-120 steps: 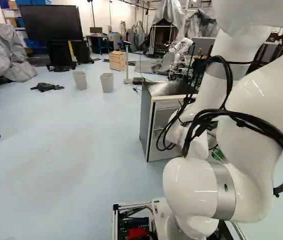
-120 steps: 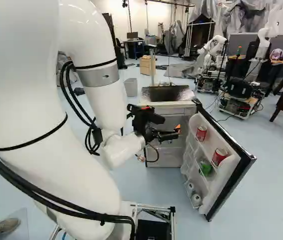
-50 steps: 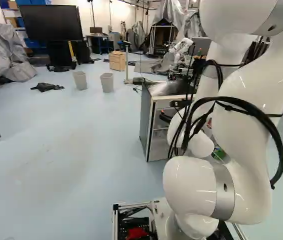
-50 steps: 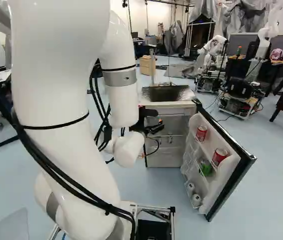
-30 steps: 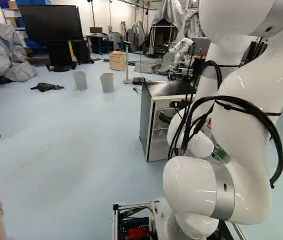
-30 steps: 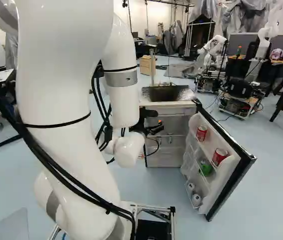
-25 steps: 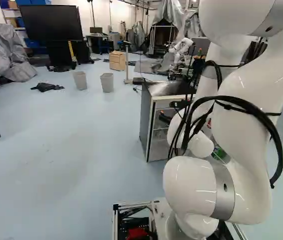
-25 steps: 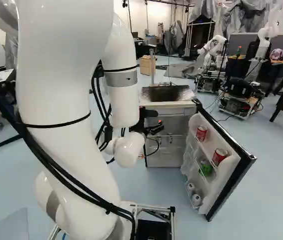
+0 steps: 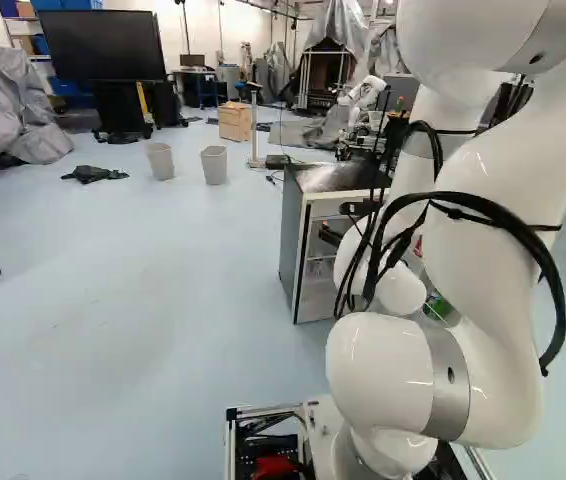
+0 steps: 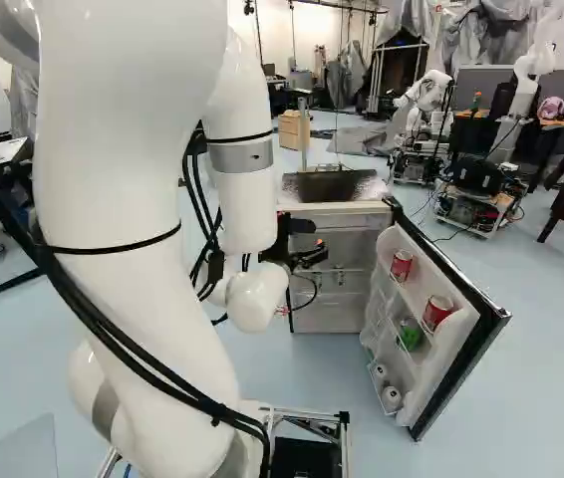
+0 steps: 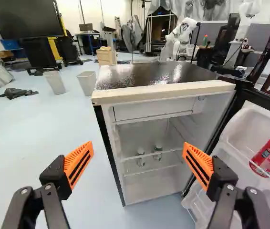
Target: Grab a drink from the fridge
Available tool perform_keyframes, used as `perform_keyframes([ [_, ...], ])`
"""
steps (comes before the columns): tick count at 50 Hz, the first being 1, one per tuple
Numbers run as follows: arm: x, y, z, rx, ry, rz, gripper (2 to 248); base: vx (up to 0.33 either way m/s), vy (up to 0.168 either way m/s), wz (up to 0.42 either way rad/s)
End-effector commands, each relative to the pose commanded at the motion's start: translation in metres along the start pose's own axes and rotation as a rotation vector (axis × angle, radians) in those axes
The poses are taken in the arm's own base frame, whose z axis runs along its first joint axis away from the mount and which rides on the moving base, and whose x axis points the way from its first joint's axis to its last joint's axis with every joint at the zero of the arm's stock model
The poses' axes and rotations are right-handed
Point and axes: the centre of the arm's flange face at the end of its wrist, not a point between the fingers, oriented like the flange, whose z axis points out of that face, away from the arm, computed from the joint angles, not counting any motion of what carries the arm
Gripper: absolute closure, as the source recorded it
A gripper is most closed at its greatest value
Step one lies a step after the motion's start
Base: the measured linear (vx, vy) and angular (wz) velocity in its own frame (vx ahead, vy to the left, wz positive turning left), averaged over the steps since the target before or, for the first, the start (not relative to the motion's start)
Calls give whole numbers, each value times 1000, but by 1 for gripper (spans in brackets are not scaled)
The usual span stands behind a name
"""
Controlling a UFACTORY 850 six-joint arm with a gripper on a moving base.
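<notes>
The fridge stands ahead of the base, its door swung out to the right in the right base view. One can sits in the door near the hinge, a second can nearer the free edge. Two bottles stand side by side inside the fridge. Beyond and left of it are two bins; the drawer unit stands behind them.
</notes>
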Motion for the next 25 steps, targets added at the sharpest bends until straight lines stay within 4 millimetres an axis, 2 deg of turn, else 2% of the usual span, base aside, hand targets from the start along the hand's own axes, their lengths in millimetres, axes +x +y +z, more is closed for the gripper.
perform_keyframes([
  [25,3,0,20,-82,9,13,3,0,0,0],
])
